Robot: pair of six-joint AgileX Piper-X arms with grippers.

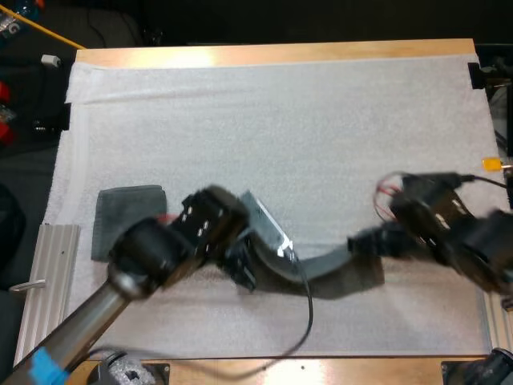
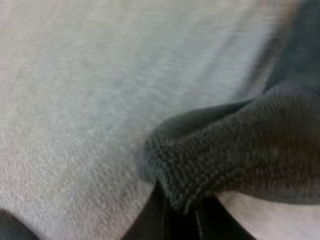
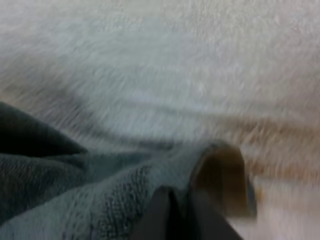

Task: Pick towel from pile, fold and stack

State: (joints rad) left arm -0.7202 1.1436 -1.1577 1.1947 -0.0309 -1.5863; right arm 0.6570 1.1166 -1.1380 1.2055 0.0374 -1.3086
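Observation:
A dark grey-green towel (image 1: 325, 265) hangs stretched between my two grippers over the front middle of the white mat (image 1: 280, 120). My left gripper (image 1: 244, 273) is shut on the towel's left end, whose thick hem (image 2: 200, 170) bulges out over the fingers (image 2: 160, 220). My right gripper (image 1: 365, 242) is shut on the towel's right end (image 3: 100, 195), pinched between its dark fingers (image 3: 165, 215). A folded towel (image 1: 127, 218) lies flat at the mat's left side, behind my left arm.
A ridged metal rail (image 1: 46, 289) lies along the table's left front edge. The wide back half of the mat is bare. The wooden table edge (image 1: 272, 53) runs along the far side.

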